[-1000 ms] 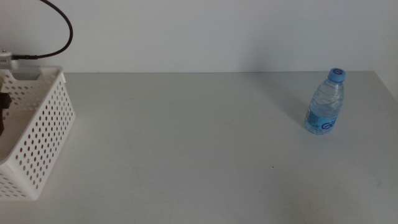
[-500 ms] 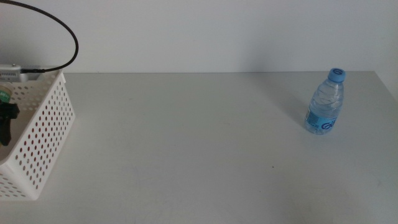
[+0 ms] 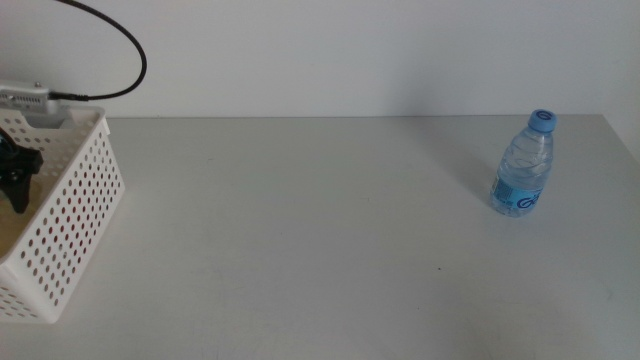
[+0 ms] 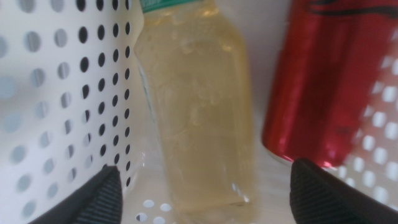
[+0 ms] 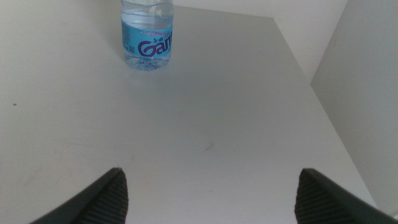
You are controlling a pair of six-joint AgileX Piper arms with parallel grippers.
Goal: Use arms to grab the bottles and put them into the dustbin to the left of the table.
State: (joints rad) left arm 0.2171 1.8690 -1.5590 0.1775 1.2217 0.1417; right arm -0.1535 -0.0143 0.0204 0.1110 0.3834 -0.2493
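Since the frame half a second before, the black left gripper [image 3: 17,172] had shifted a little higher inside the white perforated plastic dustbin [image 3: 75,205] at the table's left edge, and its ribbed black cable [image 3: 125,45] arched further toward the middle. In the left wrist view that gripper's [image 4: 205,190] two dark jaws stood wide apart with nothing between them, hanging over the dustbin's contents: a yellow tea bottle of clear plastic [image 4: 202,106] lay on the dustbin floor just beside the perforated wall [image 4: 68,93], and a slim red can [image 4: 326,81] lay next to it on its other side. The pale grey-white table [image 3: 300,220] stretched across the middle. Far to the right, near the back edge, the clear water bottle with blue cap and blue label [image 3: 524,165] stood upright. The right gripper [image 5: 208,193] hung over the bare tabletop near that bottle [image 5: 147,34], its jaws spread apart and holding nothing
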